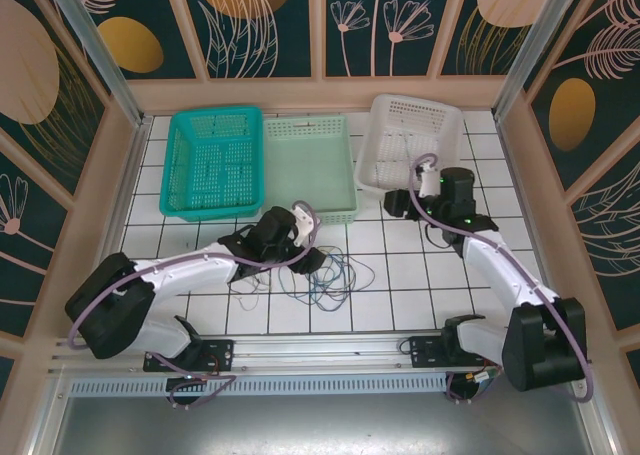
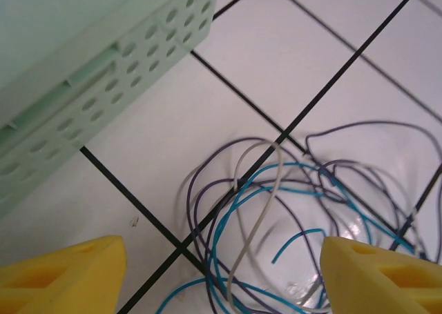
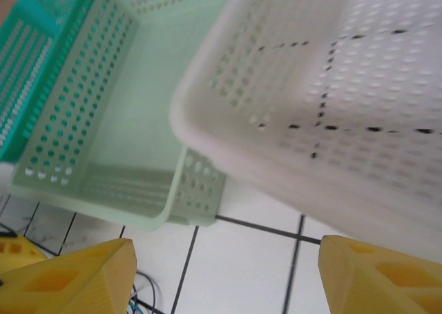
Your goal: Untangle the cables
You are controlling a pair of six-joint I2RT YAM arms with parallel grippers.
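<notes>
Left claw (image 2: pixel 222 262) hovers, fingers spread, above tangled cables (image 2: pixel 275 170).

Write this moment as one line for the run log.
left claw: open, above cables | right claw: open, empty, by white basket | cables: tangled on table

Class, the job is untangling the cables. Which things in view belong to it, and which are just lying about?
Job: dark cable, blue cable, whitish-grey cable, left end effector.
Lying about: teal basket, pale green basket, white basket.
</notes>
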